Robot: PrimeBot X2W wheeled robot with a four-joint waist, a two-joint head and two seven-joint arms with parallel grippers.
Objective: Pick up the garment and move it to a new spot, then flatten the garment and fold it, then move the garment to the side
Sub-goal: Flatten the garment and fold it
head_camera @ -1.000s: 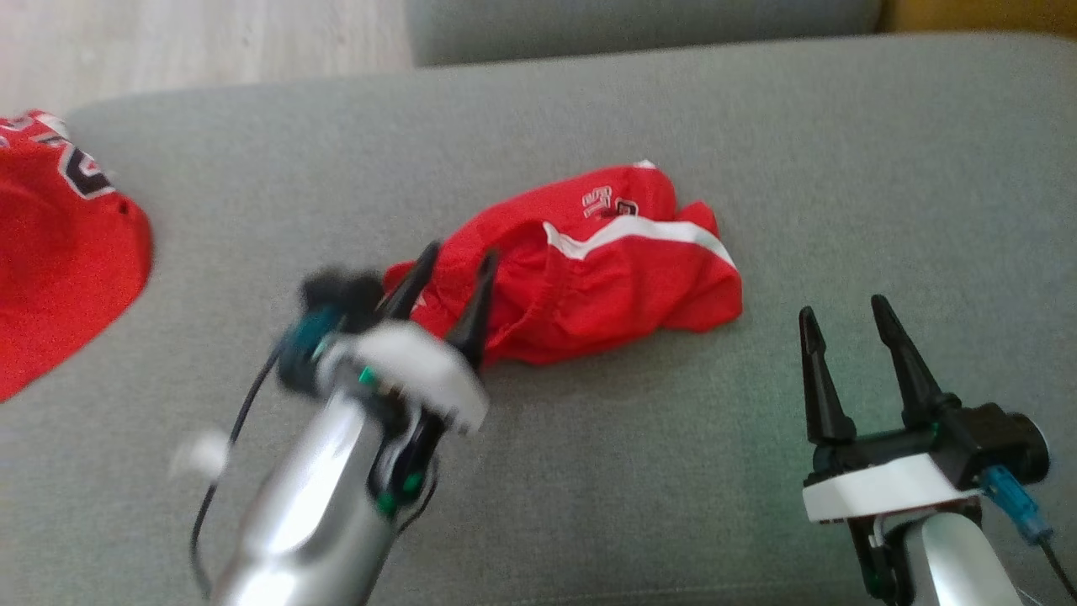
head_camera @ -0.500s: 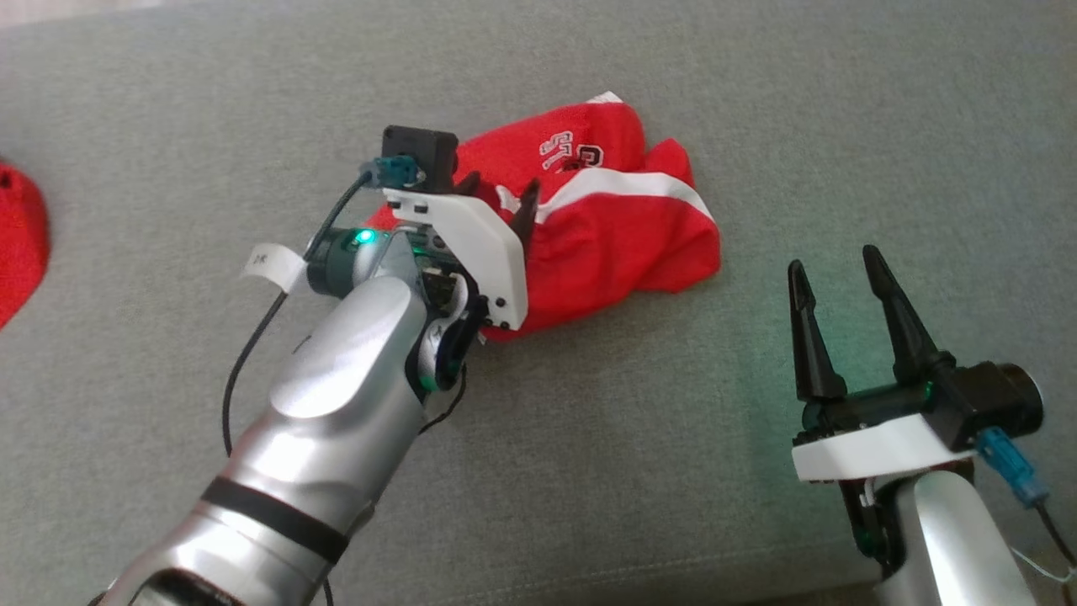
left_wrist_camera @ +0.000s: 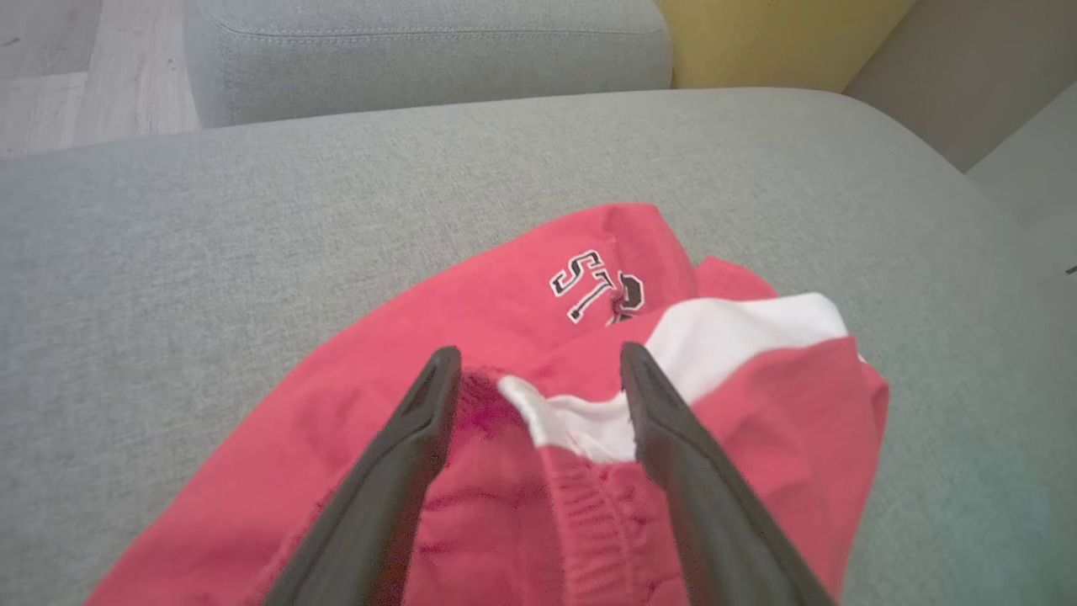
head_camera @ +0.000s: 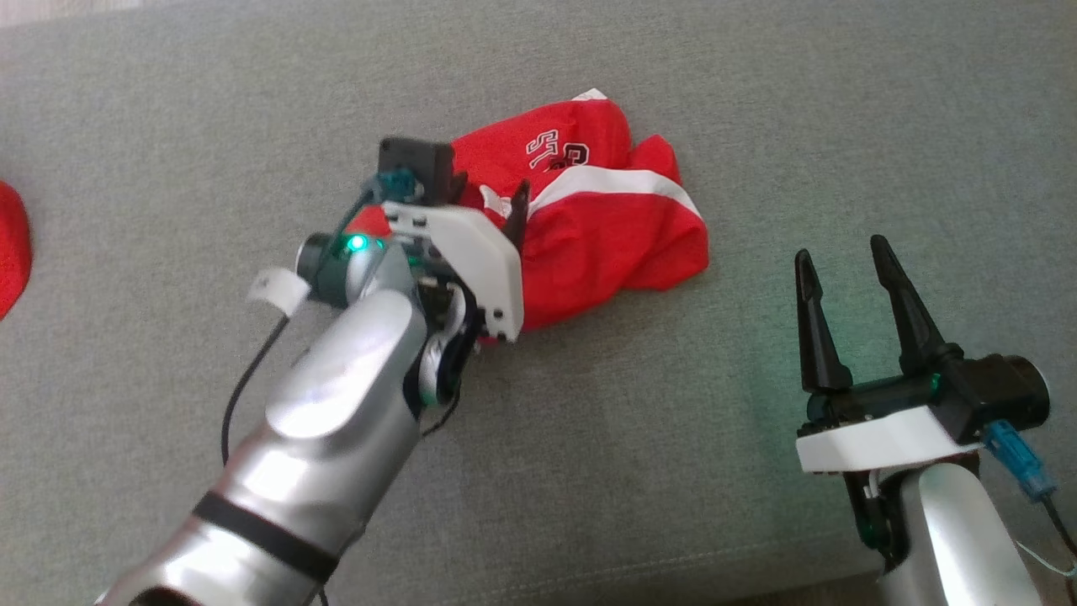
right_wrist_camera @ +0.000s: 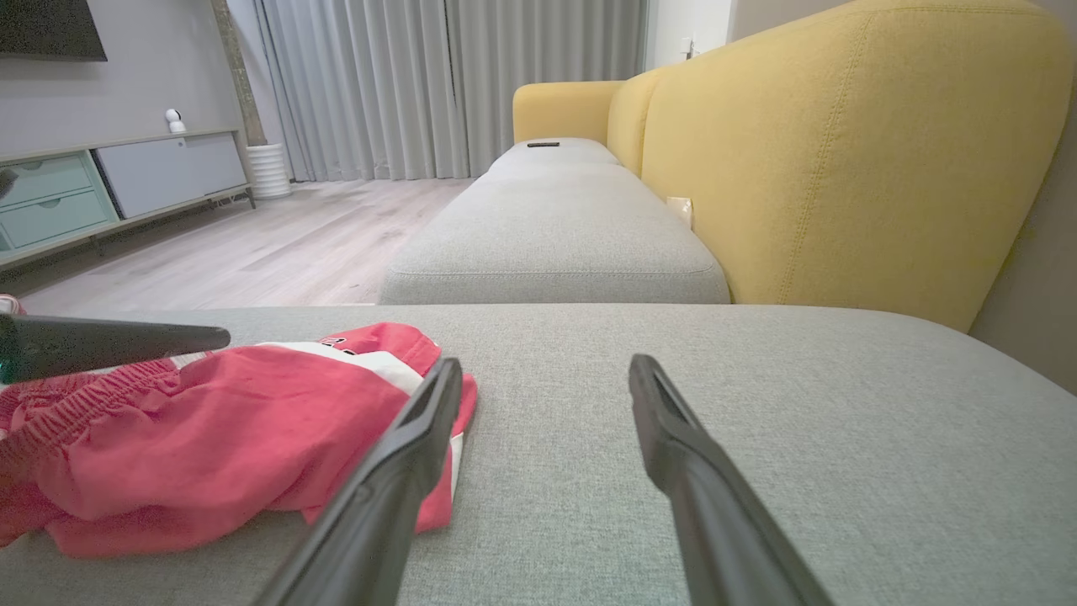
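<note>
One garment, two gaping hands: left hand over it, right hand apart.

The garment is lying on the seat cushion, near its middle. The left gripper is sitting over the garment's left part, one finger on either side of the waistband. The right gripper is standing to the garment's right, apart from it, over bare cushion. A second cloth item is lying at the far left. A further cushion is lying behind, with the backrest on its right.
</note>
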